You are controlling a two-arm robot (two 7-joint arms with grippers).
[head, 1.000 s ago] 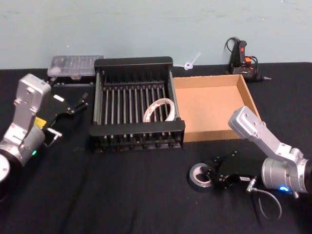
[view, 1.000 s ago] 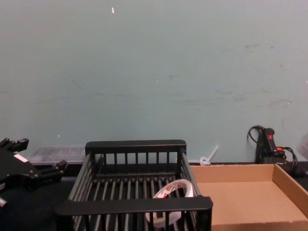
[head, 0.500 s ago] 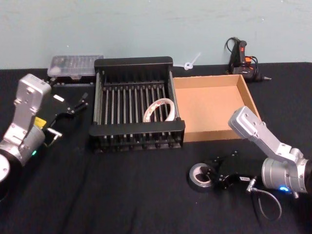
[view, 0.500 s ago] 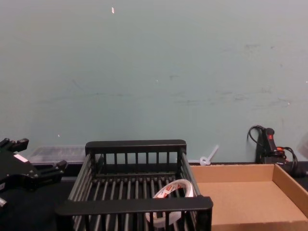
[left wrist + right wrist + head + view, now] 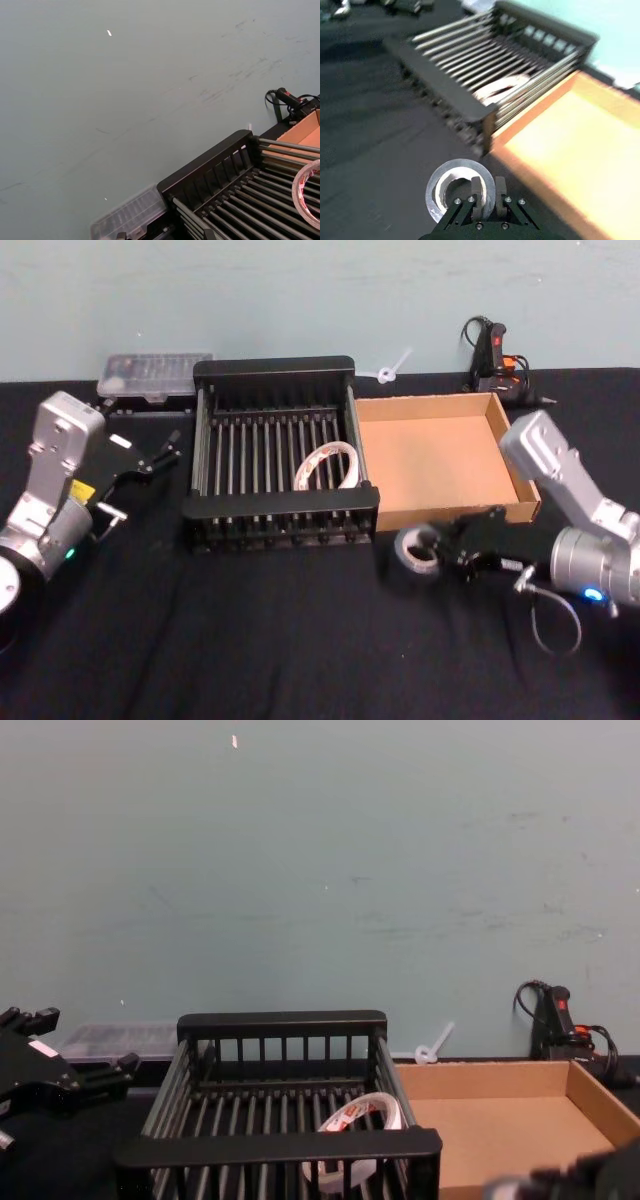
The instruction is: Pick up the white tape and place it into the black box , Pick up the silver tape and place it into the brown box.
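My right gripper (image 5: 442,552) is shut on the silver tape (image 5: 417,550), a dark grey roll held just above the black table in front of the brown box (image 5: 440,465). In the right wrist view its fingers (image 5: 488,191) clamp the wall of the silver tape (image 5: 459,192), one inside the core and one outside. The white tape (image 5: 328,465) with red marks lies inside the black box (image 5: 275,367), leaning near the right wall. The brown box (image 5: 500,1120) holds nothing. My left gripper (image 5: 163,448) rests open, left of the black box.
A clear plastic case (image 5: 155,375) lies behind the black box's left corner. A black glue gun (image 5: 495,355) with its cable stands behind the brown box, and a small white plastic piece (image 5: 392,367) lies beside it. The brown box's front wall (image 5: 540,187) is close to the roll.
My right gripper has lifted the silver tape off the table and carried it back toward the brown box's front wall. The left arm has not moved.
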